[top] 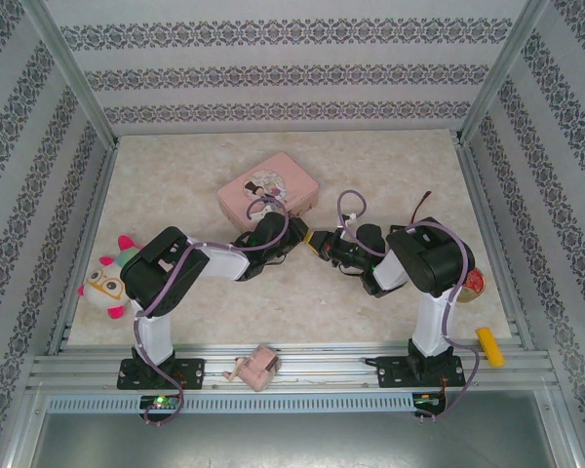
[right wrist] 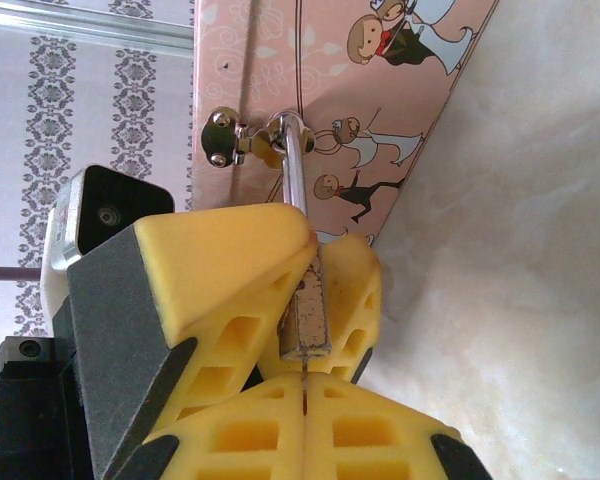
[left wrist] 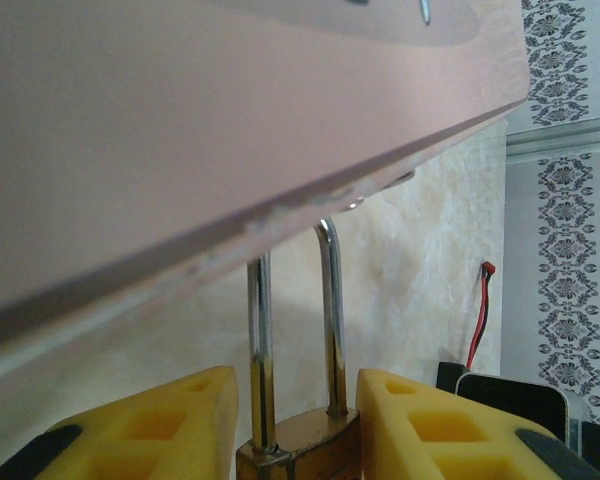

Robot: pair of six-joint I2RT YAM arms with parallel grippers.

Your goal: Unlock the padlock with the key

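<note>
Clamping tiny brass padlock (right wrist: 308,310) by its body: left claw (left wrist: 298,405) | likely rigid, slick, light | right claw (right wrist: 305,400) pinched on thin metal key (right wrist: 306,362)

Pink tin (top: 268,187) sits mid-way back on the marbled surface (top: 175,185), with little cartoon wedding couples on the lid and a silvery hasp (right wrist: 225,135) on its side. There's a plush toy (top: 110,281) with glasses and pink spikes at the left edge, a yellow block (top: 489,346) near right, and some small pink blocky thing (top: 256,368) on the front rail (top: 322,363). Walls (top: 273,58) are striped floral wallpaper.
</note>
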